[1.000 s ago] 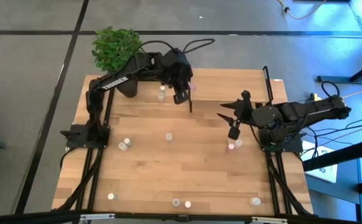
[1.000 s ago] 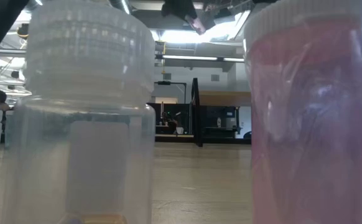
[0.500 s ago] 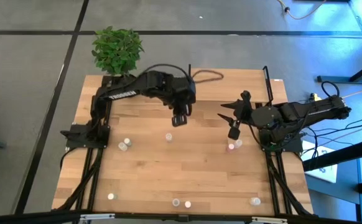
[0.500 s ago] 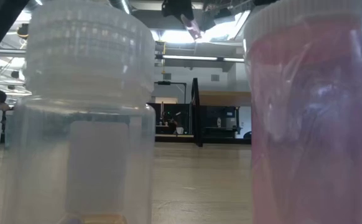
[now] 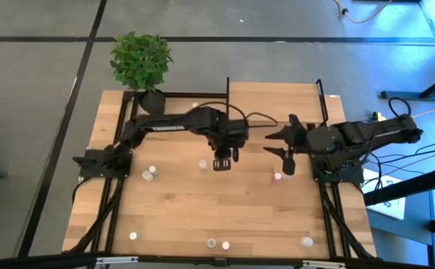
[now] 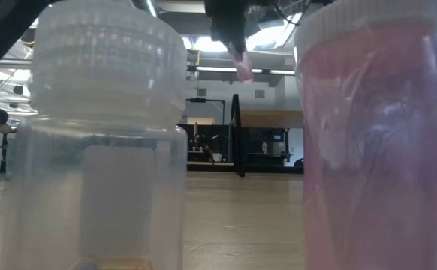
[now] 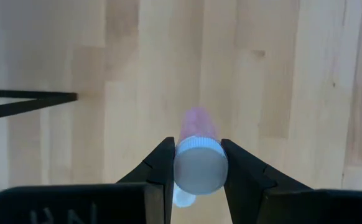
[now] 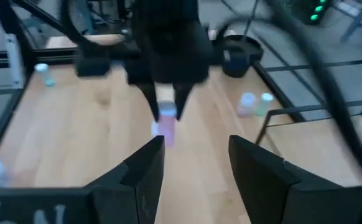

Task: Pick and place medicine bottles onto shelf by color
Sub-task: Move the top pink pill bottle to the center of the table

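Carries a pink medicine bottle [image 7: 197, 124], white cap toward the wrist camera, pinched between the fingers of the left gripper [image 5: 221, 162]. Swings it, within the last second, from the back of the table [image 5: 173, 217] near the potted plant [image 5: 140, 58] out over the middle, lifted well clear of the wood in the low view. Now faces the right gripper [image 5: 287, 164], partly open with nothing between its fingers, hovering near a second pink bottle [image 5: 279, 177] standing on the tabletop. Means a bottle picked but not yet placed, still off the shelf [image 5: 277, 101] at the back right of the table. Reads most likely as a pass toward the right arm, the nearer of the two to the shelf, or else as a detour before the drop; cannot tell which from here. Calls for a steady pinch either way, given so small and smooth a cylinder held only by its sides. Leaves plenty to sort besides: other medicine bottles [image 5: 152, 172] scattered loose across the middle and front of the table, several close together in pairs.
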`<state>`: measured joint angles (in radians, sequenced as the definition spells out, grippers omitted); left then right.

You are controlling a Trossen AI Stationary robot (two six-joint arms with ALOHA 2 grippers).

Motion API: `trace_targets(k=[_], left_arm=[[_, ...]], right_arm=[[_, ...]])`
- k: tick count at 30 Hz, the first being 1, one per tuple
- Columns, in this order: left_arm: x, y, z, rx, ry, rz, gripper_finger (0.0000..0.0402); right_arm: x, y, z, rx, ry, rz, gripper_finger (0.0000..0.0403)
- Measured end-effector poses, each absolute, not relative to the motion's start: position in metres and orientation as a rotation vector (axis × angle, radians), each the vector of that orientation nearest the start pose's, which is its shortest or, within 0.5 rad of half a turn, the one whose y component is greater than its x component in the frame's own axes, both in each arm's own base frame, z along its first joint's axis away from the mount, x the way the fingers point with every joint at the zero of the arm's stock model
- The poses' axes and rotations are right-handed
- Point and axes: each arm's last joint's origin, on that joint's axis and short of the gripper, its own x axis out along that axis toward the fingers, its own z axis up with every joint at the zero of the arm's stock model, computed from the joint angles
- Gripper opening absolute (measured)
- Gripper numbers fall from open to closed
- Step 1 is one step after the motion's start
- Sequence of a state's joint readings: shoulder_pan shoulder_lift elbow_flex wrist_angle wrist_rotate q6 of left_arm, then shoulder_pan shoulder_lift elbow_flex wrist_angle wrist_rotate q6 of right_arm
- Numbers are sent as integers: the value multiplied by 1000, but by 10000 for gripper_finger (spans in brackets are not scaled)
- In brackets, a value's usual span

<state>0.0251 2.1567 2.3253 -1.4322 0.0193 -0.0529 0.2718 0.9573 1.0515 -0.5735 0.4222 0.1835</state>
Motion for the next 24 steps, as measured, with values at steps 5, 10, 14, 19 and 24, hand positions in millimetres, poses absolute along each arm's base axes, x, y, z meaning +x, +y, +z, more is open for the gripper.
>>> trace_targets(k=[5, 10, 14, 19, 24], left_arm=[[437, 11, 311, -73, 1320, 38, 89], [446, 11, 288, -74, 1381, 38, 89], [454, 11, 274, -66, 1402, 32, 89], [463, 12, 268, -61, 1346, 28, 89], [467, 13, 267, -64, 1320, 31, 89]], right_arm=[[181, 40, 362, 60, 427, -129, 182], [179, 41, 363, 75, 428, -71, 182], [178, 41, 362, 74, 437, -64, 182], [176, 41, 358, 59, 489, -67, 182], [176, 43, 357, 80, 508, 23, 182]])
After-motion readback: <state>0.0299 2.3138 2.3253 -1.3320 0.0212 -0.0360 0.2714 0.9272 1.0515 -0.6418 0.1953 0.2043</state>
